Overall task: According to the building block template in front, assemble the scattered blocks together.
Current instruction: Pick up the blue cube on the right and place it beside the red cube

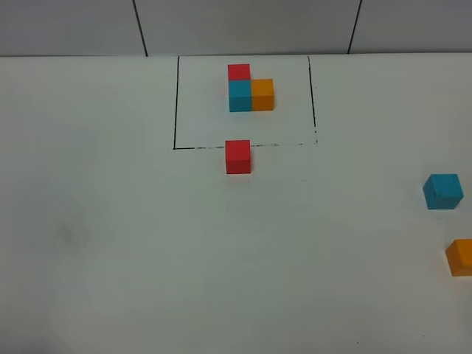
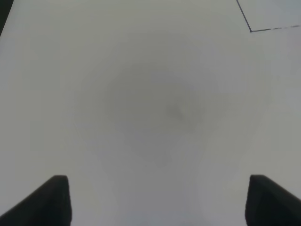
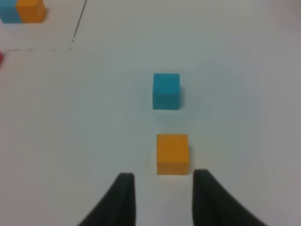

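The template (image 1: 251, 92) is an L-shaped cluster of red, cyan-blue and orange cubes inside a thin black drawn rectangle at the back of the table. A loose red cube (image 1: 237, 156) sits just below the rectangle's front line. A loose cyan-blue cube (image 1: 443, 191) and a loose orange cube (image 1: 460, 257) lie at the right edge. In the right wrist view my right gripper (image 3: 162, 181) is open, just short of the orange cube (image 3: 172, 153), with the cyan-blue cube (image 3: 166, 91) beyond it. My left gripper (image 2: 157, 195) is open over bare table. Neither gripper shows in the exterior view.
The white table (image 1: 110, 243) has a grey panelled wall behind its back edge. A corner of the black rectangle (image 2: 254, 29) shows in the left wrist view. Part of the template (image 3: 23, 10) shows in the right wrist view.
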